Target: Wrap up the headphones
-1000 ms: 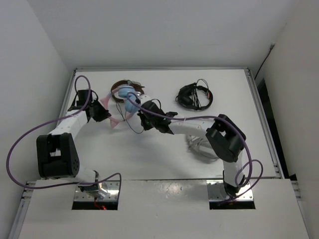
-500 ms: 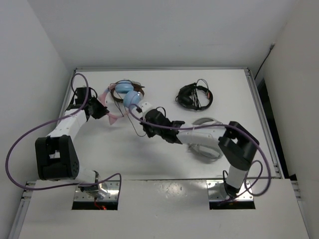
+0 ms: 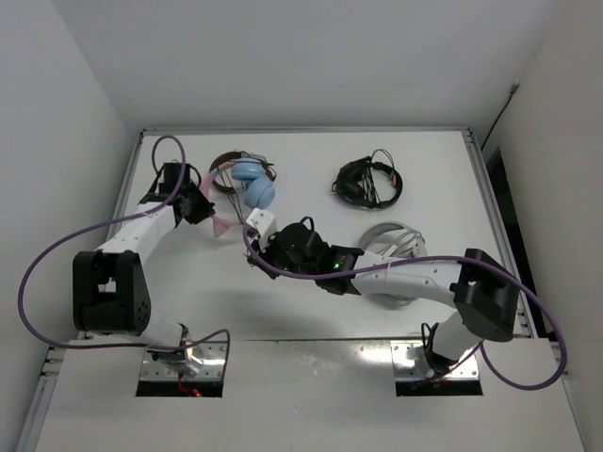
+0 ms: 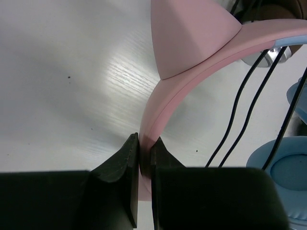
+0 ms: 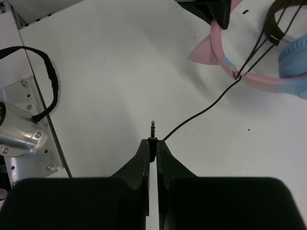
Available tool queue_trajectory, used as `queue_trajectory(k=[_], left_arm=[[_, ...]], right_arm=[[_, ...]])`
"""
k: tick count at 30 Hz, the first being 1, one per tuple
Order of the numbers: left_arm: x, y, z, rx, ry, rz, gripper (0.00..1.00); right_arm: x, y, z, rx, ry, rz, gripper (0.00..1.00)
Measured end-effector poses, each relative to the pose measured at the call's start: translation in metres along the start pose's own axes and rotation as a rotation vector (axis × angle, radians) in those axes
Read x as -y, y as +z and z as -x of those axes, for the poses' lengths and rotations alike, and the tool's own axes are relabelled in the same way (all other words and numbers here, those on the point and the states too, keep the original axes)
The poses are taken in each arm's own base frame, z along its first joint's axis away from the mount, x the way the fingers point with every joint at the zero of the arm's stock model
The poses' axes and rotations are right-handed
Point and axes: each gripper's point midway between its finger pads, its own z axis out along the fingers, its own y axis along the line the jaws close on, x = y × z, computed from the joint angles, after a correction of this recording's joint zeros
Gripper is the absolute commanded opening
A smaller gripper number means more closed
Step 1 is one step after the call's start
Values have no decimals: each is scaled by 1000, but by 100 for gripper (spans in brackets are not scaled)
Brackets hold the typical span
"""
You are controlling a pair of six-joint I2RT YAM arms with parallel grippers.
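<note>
The headphones [image 3: 252, 185] lie at the back left of the table, with a pink cat-eared headband [image 4: 192, 76] and light blue earcups [image 4: 283, 167]. My left gripper [image 4: 144, 144] is shut on the headband's lower arc [image 3: 209, 209]. Strands of the thin black cable [image 4: 240, 110] cross the band [image 5: 249, 79] towards the cups. My right gripper [image 5: 153, 143] is shut on the cable's plug [image 5: 153, 128], whose metal tip sticks out past the fingertips. It hovers near the table's middle [image 3: 252, 247], and the cable [image 5: 201, 112] runs from it back to the headband.
Brown-banded headphones [image 3: 224, 164] lie under the pink ones. Black headphones with a tangled cord [image 3: 367, 181] sit at the back right. Grey-white headphones [image 3: 388, 247] are partly covered by my right arm. The left arm's metal mount [image 5: 19, 124] and its purple hose [image 3: 57, 254] are at the near left.
My right gripper has drawn the plug towards the near left, away from the headphones, stretching the cable. The left gripper shifted the headband slightly back and right.
</note>
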Motion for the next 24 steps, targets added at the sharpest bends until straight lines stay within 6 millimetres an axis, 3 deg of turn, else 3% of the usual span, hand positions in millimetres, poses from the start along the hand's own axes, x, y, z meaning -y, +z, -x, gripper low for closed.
queue_trajectory(k=[6,13,18,24], left_arm=[[12,-5,-15,12,122,-8,0],[14,-19,-30,21,305,-25,0],[20,-24,-43,2,449,-60,0],[35,-31,-64,-31,623,-141,0]], right_arm=[[-5,2,5,8,-38,37,0],[-3,-7,56,122,-76,25,0],[15,-16,92,200,-73,-25,0],[54,-16,103,214,-31,-109,0]])
